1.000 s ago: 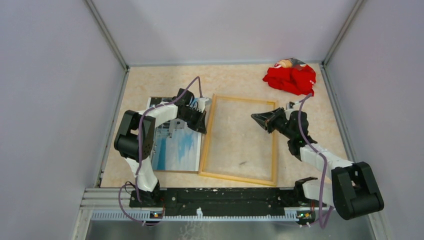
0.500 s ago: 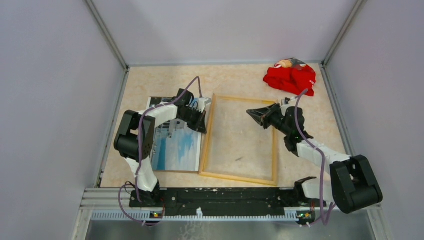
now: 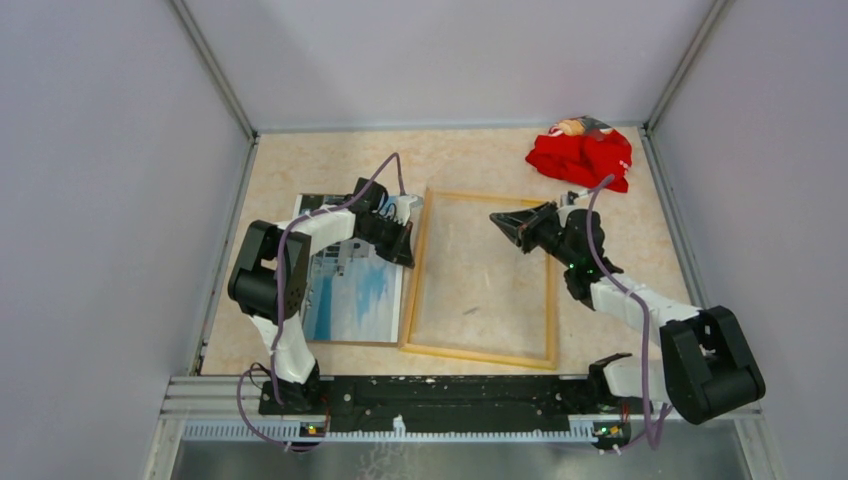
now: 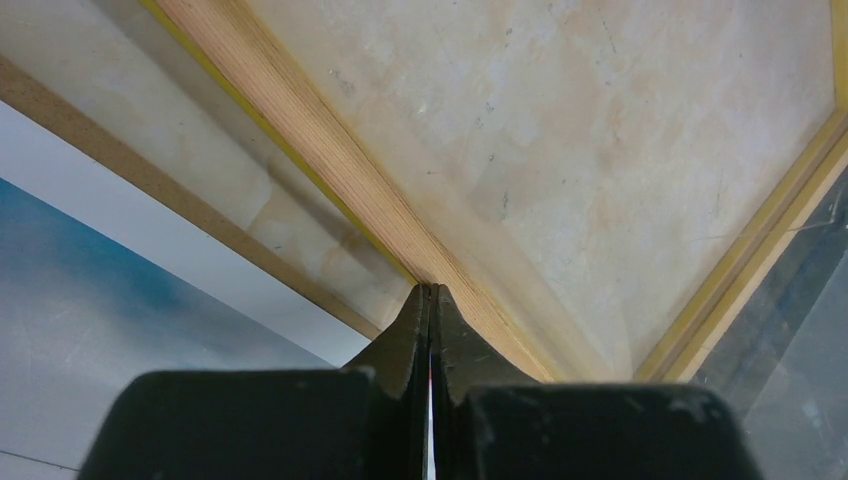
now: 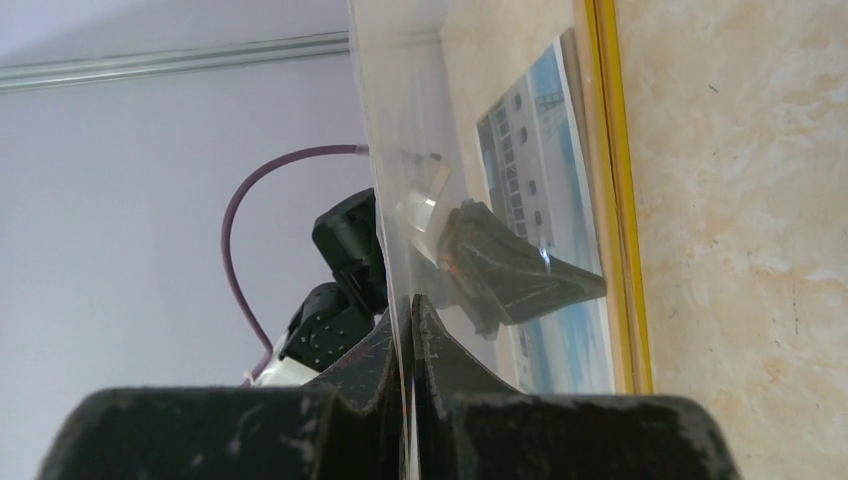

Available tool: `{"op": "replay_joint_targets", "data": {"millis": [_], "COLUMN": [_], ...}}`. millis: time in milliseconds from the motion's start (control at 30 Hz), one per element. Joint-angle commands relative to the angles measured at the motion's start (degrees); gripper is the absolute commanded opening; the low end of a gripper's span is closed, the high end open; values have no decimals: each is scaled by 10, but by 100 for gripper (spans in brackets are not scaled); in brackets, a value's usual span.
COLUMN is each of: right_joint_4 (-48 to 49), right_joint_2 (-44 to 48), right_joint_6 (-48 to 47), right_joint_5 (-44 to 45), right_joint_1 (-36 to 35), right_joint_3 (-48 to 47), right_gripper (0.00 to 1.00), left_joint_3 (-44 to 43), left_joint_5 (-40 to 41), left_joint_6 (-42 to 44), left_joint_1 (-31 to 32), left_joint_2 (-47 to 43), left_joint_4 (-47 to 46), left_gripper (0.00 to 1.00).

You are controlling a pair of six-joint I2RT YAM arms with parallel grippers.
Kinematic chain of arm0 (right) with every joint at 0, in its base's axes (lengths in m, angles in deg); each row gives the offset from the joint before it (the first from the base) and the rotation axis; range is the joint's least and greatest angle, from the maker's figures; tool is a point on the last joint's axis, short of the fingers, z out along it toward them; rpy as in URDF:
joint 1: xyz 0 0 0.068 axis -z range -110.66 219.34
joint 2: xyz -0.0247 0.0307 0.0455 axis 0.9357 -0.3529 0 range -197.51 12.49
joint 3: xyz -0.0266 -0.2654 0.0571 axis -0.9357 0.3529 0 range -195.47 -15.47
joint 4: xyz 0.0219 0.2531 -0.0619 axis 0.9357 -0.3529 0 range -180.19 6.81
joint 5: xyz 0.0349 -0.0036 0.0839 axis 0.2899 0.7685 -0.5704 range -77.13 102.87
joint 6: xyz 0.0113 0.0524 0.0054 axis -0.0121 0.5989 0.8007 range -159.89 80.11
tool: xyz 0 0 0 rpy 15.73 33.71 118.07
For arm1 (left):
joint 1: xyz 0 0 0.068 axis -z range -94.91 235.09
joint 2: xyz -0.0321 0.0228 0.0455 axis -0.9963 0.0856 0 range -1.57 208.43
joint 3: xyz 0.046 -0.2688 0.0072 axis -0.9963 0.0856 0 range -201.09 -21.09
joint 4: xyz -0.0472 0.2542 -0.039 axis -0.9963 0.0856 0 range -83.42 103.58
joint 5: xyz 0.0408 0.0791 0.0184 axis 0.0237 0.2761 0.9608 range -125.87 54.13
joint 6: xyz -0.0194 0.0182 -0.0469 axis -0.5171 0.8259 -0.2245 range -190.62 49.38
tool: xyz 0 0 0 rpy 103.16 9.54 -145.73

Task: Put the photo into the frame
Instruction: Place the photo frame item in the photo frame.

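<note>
The frame lies pale wood back up in the middle of the table. The photo lies picture up to its left on a brown backing board. My left gripper is shut, with its tips pressed on the frame's left rail, and the photo is beside it. My right gripper is shut on a clear pane and holds that edge raised over the frame's upper right. Through the pane, the right wrist view shows the photo and the yellow rail.
A crumpled red cloth lies at the back right corner. Grey walls close in the table on the left, back and right. The arm bases sit on a black rail along the near edge.
My right gripper has moved a little left and toward the back with the clear pane in it. The left arm, frame and photo have not moved.
</note>
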Motion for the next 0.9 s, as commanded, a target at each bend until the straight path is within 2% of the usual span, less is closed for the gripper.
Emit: {"op": "replay_joint_targets", "data": {"millis": [0,200,400,600,867], "right_joint_4": [-16,-62,-42,-70,-74], "right_joint_2": [-15,-26,-28,-29,-35], "right_joint_6": [5,-22,-4,-16,-14], "right_joint_5": [22,37,46,51,61], "right_joint_1": [-20,-37,-43,-47,-50], "right_joint_3": [-25,-74,-58,-101,-102], "right_gripper": [0,0,0,0,0], "left_joint_3": [8,8,9,12,15], "left_joint_5": [-27,-27,-26,-21,-35], "left_joint_6": [3,1,2,3,-2], "left_joint_1": [11,11,10,11,7], "left_joint_2": [3,3,0,-4,-1], "left_joint_4": [-22,-22,-22,-21,-18], "left_gripper": [0,0,0,0,0]}}
